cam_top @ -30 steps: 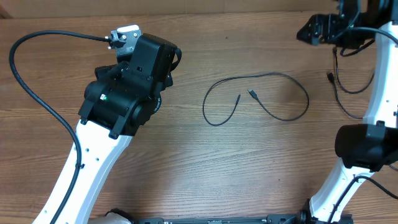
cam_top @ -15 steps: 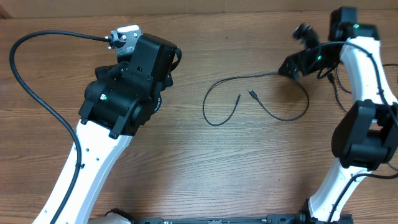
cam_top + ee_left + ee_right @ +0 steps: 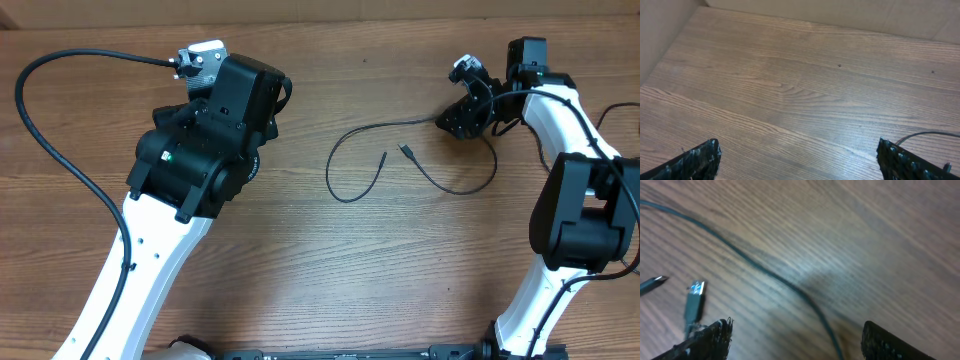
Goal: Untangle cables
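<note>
A thin black cable [image 3: 470, 188] lies in an open loop on the wooden table, right of centre. Its two plug ends [image 3: 405, 150] rest close together inside the loop. My right gripper [image 3: 458, 120] hovers low over the loop's upper right stretch. In the right wrist view the cable [image 3: 765, 272] runs diagonally across the wood and passes between the spread fingers [image 3: 707, 340] without touching them, so my right gripper [image 3: 797, 325] is open. A silver-tipped plug [image 3: 694, 297] lies just left of them. My left gripper [image 3: 797, 145] stands wide open over bare wood, hidden under its own arm in the overhead view.
The left arm's bulky black wrist [image 3: 210, 130] sits at the left, with its thick black supply cable [image 3: 30, 120] arching over the table's left side. A beige wall [image 3: 840, 12] borders the far edge. The right arm's white links [image 3: 580, 130] stand along the right side.
My right arm has swung from the far right corner leftward and down over the cable's upper right stretch, and its jaws have narrowed a little. The left arm and the cable have not moved.
</note>
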